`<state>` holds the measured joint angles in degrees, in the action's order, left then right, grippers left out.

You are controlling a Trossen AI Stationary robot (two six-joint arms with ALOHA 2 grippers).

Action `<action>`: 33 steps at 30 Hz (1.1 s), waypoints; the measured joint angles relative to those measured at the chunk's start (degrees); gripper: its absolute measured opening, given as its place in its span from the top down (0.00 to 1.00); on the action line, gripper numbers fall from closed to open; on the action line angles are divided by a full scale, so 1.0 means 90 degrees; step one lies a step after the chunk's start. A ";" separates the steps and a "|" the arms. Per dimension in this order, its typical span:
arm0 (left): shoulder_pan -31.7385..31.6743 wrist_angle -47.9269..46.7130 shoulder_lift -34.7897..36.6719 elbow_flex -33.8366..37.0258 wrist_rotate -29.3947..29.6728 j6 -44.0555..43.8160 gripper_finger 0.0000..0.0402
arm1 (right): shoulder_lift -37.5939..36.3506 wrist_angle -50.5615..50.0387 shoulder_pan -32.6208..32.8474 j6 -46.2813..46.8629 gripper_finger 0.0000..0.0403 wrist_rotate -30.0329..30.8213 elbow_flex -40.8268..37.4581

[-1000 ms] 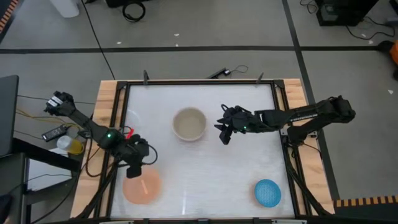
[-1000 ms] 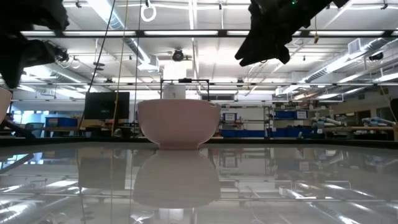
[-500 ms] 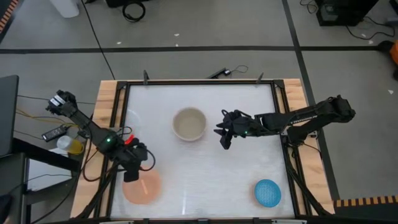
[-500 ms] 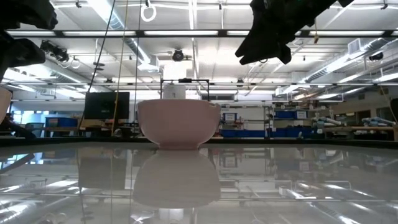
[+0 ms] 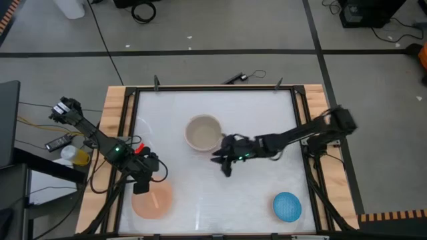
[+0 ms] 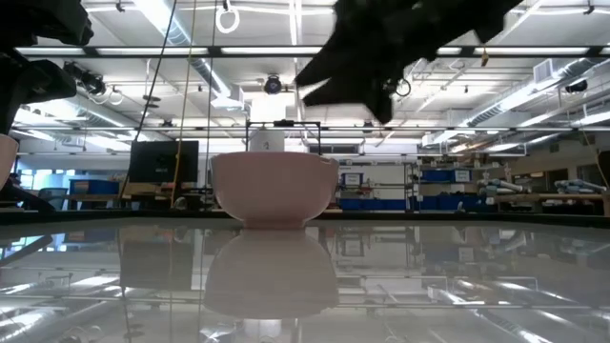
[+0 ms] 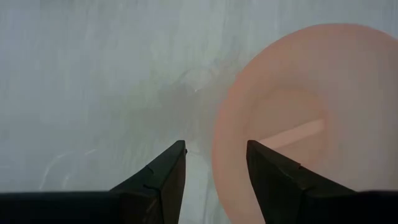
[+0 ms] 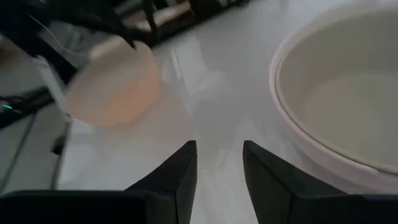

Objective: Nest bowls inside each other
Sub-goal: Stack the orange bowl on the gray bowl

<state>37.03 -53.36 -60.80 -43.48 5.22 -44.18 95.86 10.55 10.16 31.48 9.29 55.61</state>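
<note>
A cream-white bowl (image 5: 203,132) stands upright on its base at the middle of the table; it also shows in the low view (image 6: 274,189) and in the right wrist view (image 8: 339,93). My right gripper (image 5: 223,162) (image 8: 219,155) hovers open just off the near right side of that bowl, above the table. A peach-orange bowl (image 5: 152,201) sits near the front left corner. My left gripper (image 5: 141,180) (image 7: 214,155) hangs open over its far left rim (image 7: 217,134), pointing steeply down. A blue bowl (image 5: 287,207) sits at the front right.
A dark frame (image 5: 213,87) on wooden boards borders the white table top. Bare table lies between the cream-white bowl and the two front bowls. A yellow object (image 5: 79,157) and cables lie beyond the left edge.
My right gripper has moved down and toward the table's left and near edges, from beside the cream-white bowl's right side to just off its near right side. Its fingers stay open. The bowls have not moved.
</note>
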 joint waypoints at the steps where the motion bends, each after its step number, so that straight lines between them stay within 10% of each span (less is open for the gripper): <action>1: -0.0001 0.0002 0.0000 0.0000 0.0012 0.0004 0.57 | 0.0246 -0.0042 -0.0011 -0.0030 0.66 -0.0001 0.0171; 33: 0.0067 0.0017 0.0000 0.0002 0.0283 -0.0124 0.57 | 0.4555 -0.1904 0.0280 -0.0281 0.66 0.0015 0.6062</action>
<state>37.63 -53.21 -60.80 -43.46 7.77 -45.30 136.86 -6.58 12.69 28.95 9.42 110.17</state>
